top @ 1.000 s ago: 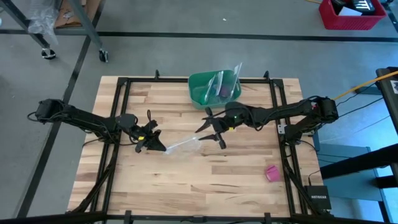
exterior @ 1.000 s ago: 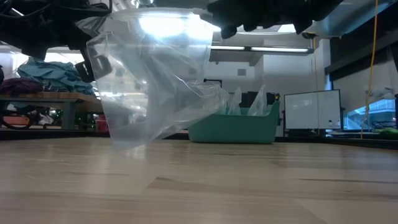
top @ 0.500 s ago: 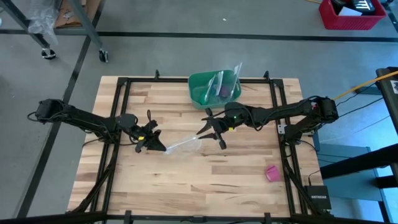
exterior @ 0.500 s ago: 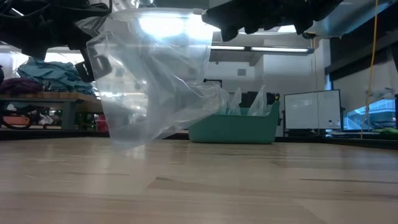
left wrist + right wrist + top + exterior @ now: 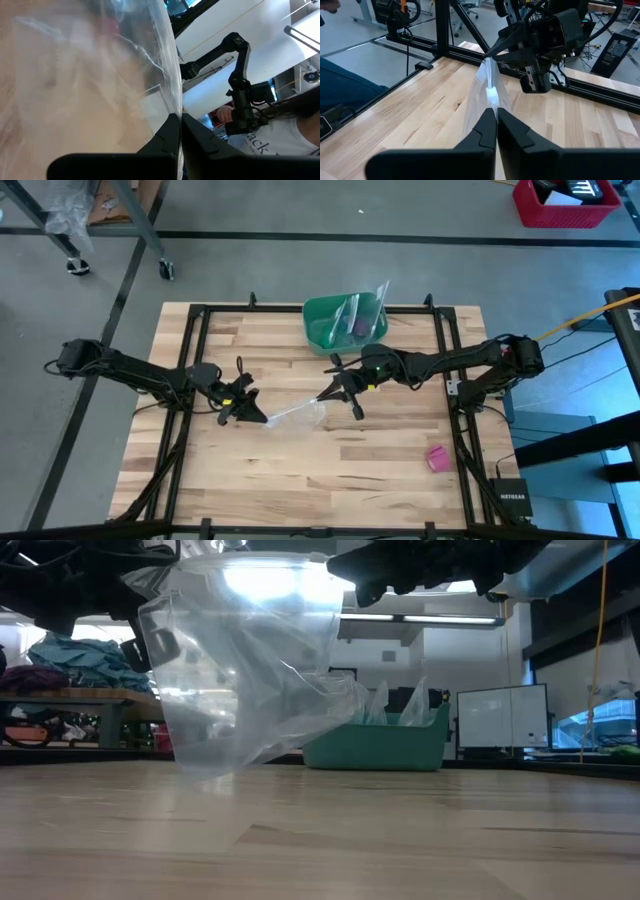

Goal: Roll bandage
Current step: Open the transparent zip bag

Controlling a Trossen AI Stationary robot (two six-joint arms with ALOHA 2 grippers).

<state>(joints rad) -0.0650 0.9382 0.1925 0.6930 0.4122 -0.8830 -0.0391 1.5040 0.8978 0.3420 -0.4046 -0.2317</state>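
You had both pincers clamped on the same clear plastic bag (image 5: 297, 413) near the middle of the wooden worktop (image 5: 320, 470). The left pincer (image 5: 256, 415) gripped one edge of the bag, its two dark fingers (image 5: 167, 137) pressed together with the film pinched in the seam between them. The right pincer (image 5: 327, 388) had its fingers (image 5: 487, 127) drawn together on the opposite edge, and the film ran as a taut, narrow band between the two arms. From the level of the worktop the bag (image 5: 245, 670) hung in the air as a wide, crinkled pouch, held up at the top by the dark arms, its lower end close above the wood.

The bandage (image 5: 437, 457) lay as a small pink lump on the worktop, near the right-hand frame rail and well apart from both pincers and from the bag. Neither pincer touched it.

A green bowl (image 5: 345, 322) stood at the far edge of the worktop, with clear plastic standing up out of it and something dark and pinkish inside that you could not make out. In the left wrist view a person in a white shirt (image 5: 280, 140) showed in the room beyond.
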